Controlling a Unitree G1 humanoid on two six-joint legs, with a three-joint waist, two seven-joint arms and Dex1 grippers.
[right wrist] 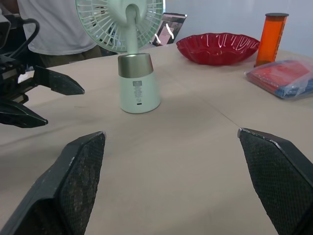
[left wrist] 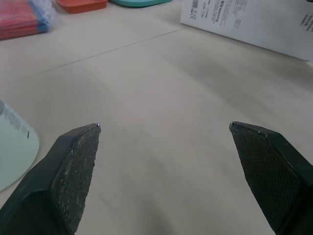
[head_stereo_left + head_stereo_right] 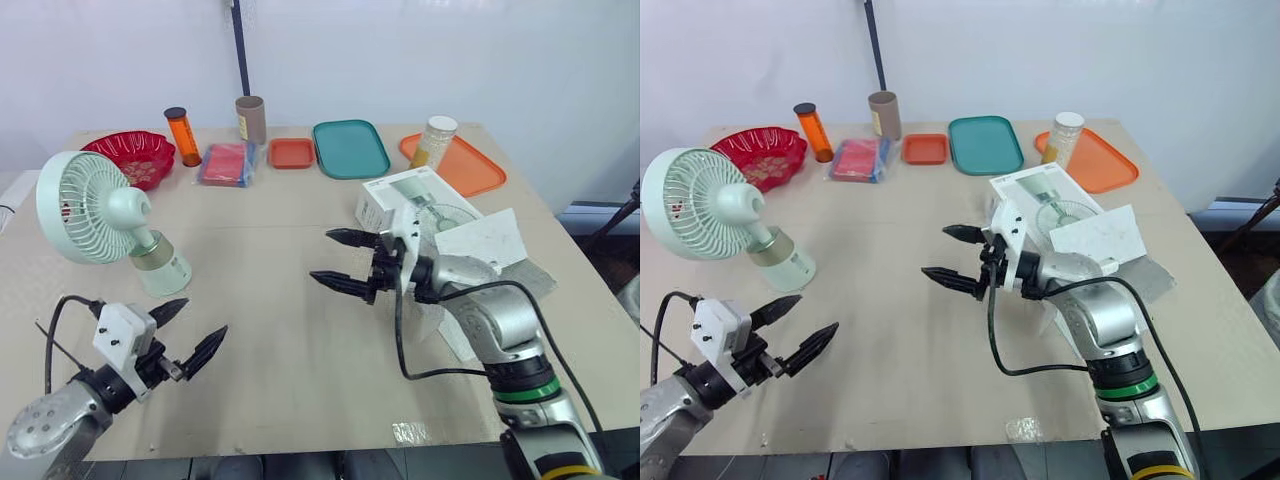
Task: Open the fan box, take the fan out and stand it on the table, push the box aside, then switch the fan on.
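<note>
1. Your right end effector (image 3: 322, 256) hung open just beside the fan box (image 3: 395, 195); your left end effector (image 3: 205, 316) gaped near the fan (image 3: 90, 208).
2. The fan stood upright on the tabletop's (image 3: 280, 340) left side; switching it on probably needed a light, level press on its base (image 3: 165, 270), lest it tip.

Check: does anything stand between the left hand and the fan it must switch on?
Nothing visible does. The open left hand hovers close to the fan, with only bare table between them; the box lies off beside the right hand.

Nothing readable. Print on the white cardboard fan box (image 2: 254, 19) and the label on the mint-green plastic fan (image 1: 138, 93) base are too small.
</note>
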